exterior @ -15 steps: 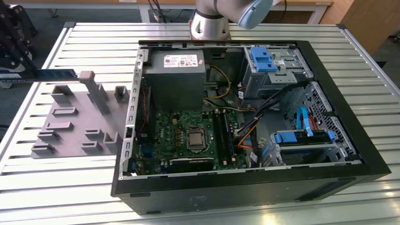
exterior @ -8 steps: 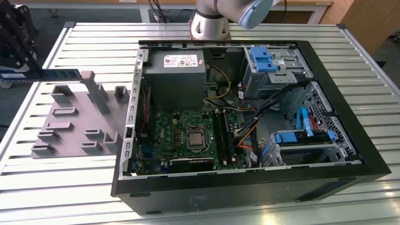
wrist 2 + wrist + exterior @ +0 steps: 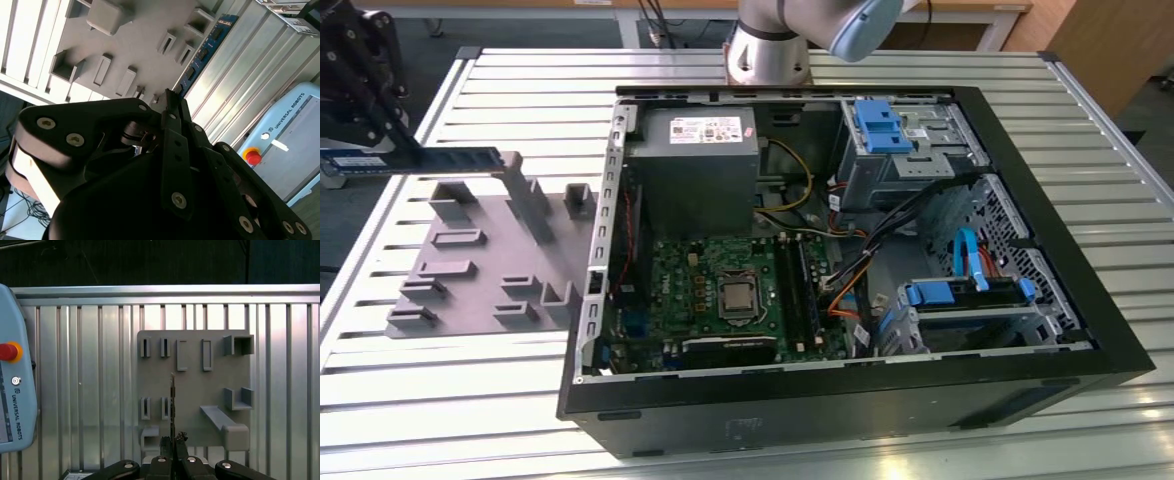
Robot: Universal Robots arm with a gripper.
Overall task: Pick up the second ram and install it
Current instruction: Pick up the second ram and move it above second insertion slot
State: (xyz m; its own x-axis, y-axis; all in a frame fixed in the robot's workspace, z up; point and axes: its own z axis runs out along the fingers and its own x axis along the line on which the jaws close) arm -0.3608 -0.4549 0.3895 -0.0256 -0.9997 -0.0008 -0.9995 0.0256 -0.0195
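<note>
- Slatted metal table (image 3: 507, 80) carries everything you see.
- Your gripper (image 3: 172, 441) has its fingers clamped near the middle of the second ram (image 3: 172, 405), seen edge-on in the first wrist view.
- You hold that stick level above the grey tray (image 3: 480, 275).
- Farther off, toward the exterior view's right, the open computer case (image 3: 854, 400) shows its green motherboard (image 3: 700, 270).

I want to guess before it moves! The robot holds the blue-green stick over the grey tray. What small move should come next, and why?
Probably carry it sideways toward the open computer case. The gripper is shut on the second ram, held above the grey tray, and the motherboard it belongs in lies far to the exterior view's right.
</note>
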